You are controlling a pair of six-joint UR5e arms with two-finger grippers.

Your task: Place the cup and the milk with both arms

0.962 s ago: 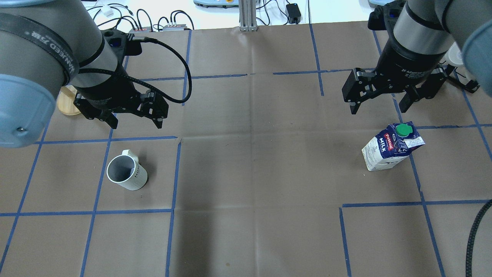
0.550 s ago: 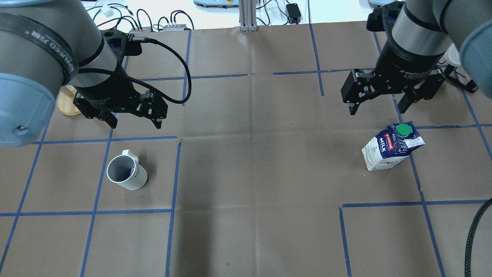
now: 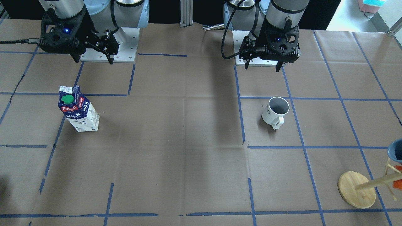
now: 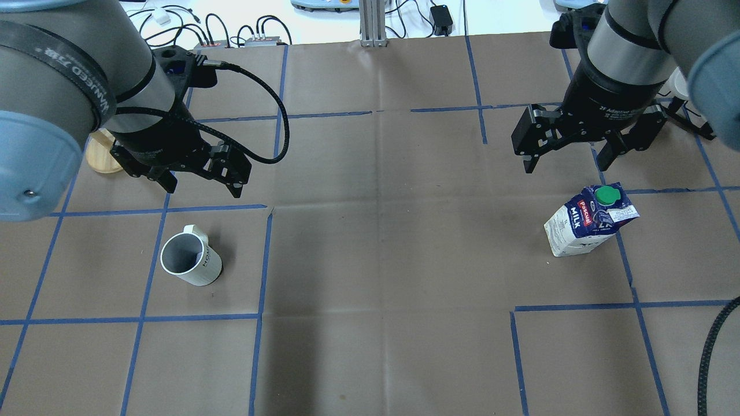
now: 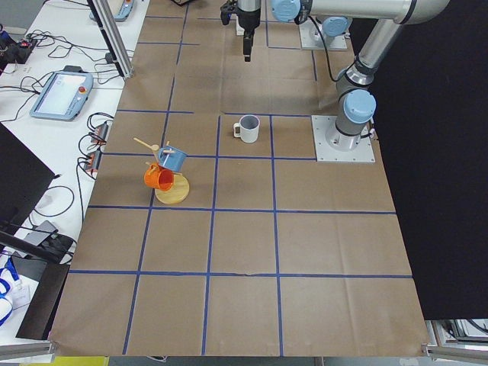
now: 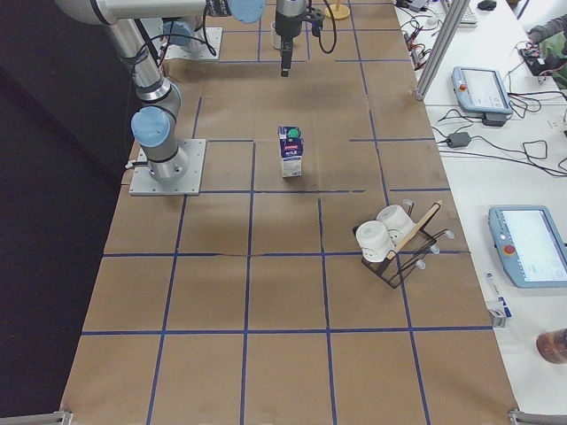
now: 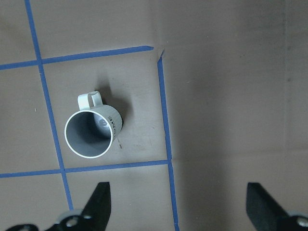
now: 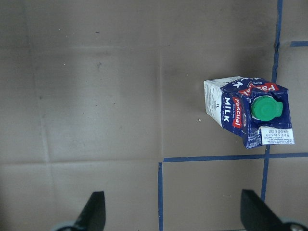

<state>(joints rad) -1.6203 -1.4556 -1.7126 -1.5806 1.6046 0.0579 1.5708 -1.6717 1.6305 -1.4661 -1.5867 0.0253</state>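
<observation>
The white cup [image 4: 191, 263] stands upright on the brown paper, handle toward the far side. It also shows in the front view [image 3: 276, 111] and the left wrist view [image 7: 94, 130]. My left gripper [image 4: 205, 188] hangs open and empty above and beyond it, apart from it [image 3: 262, 67]. The milk carton [image 4: 584, 222] stands upright with its green cap on top, and shows in the front view [image 3: 78, 110] and the right wrist view [image 8: 245, 113]. My right gripper [image 4: 566, 166] hangs open and empty above and beyond the carton [image 3: 93, 60].
A wooden mug tree [image 3: 356, 190] with a blue and an orange mug stands at the robot's far left. A black rack with white cups [image 6: 394, 243] stands at its far right. Blue tape lines grid the paper. Cables [image 4: 231, 29] lie along the far edge.
Both grippers have drifted only slightly and stay open. The cup and the milk have not moved.
</observation>
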